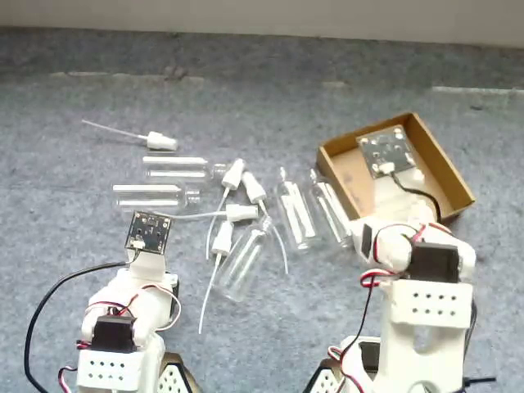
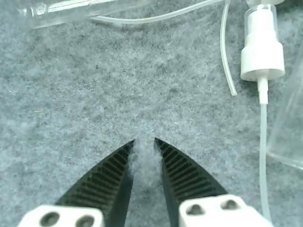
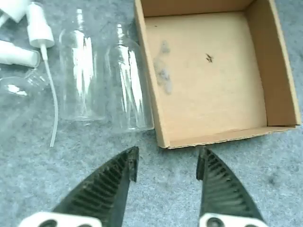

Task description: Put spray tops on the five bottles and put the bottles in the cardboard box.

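Bottles [image 3: 128, 80] lie beside cardboard box [image 3: 208, 71]

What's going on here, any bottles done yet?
Nothing is assembled yet. Five clear bottles lie uncapped on the grey carpet, the spray tops loose among them, and no bottle is in the cardboard box. The left gripper, slightly open, hovers by one spray top; the right gripper is open above the carpet beside the box and two bottles. Neither holds anything.
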Controlling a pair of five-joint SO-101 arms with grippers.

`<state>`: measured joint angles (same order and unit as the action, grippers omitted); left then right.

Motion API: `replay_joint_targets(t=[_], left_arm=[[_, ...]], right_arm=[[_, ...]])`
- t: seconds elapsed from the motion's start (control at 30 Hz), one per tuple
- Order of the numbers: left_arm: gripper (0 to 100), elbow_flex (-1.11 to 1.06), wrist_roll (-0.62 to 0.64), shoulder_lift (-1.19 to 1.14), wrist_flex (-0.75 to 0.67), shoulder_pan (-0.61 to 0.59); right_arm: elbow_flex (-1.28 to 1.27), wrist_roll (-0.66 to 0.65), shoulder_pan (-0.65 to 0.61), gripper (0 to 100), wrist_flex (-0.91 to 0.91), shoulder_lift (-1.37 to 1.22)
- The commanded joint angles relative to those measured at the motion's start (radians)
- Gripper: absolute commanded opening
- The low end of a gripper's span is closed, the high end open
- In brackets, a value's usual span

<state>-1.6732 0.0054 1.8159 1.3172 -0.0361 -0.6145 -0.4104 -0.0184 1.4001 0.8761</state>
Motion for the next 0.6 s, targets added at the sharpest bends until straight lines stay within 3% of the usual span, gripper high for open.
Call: replay_joint_targets(t=[0.0, 0.17, 0.33, 0.57], left_arm=[[1, -0.021, 0.0, 0.005, 0.008, -0.007], [1, -0.021, 0.0, 0.005, 0.008, -0.007], [1, -0.021, 0.0, 0.005, 0.008, -0.007], [1, -0.021, 0.0, 0.005, 0.008, -0.007]], right_arm=[[0.153, -0.012, -0.108, 17.7, 0.062, -0.209], [0.318, -0.012, -0.186, 18.6, 0.087, -0.483], [0.455, -0.015, -0.216, 28.1, 0.077, -0.674], [0.579, -0.02, -0.22, 28.3, 0.045, -0.885]])
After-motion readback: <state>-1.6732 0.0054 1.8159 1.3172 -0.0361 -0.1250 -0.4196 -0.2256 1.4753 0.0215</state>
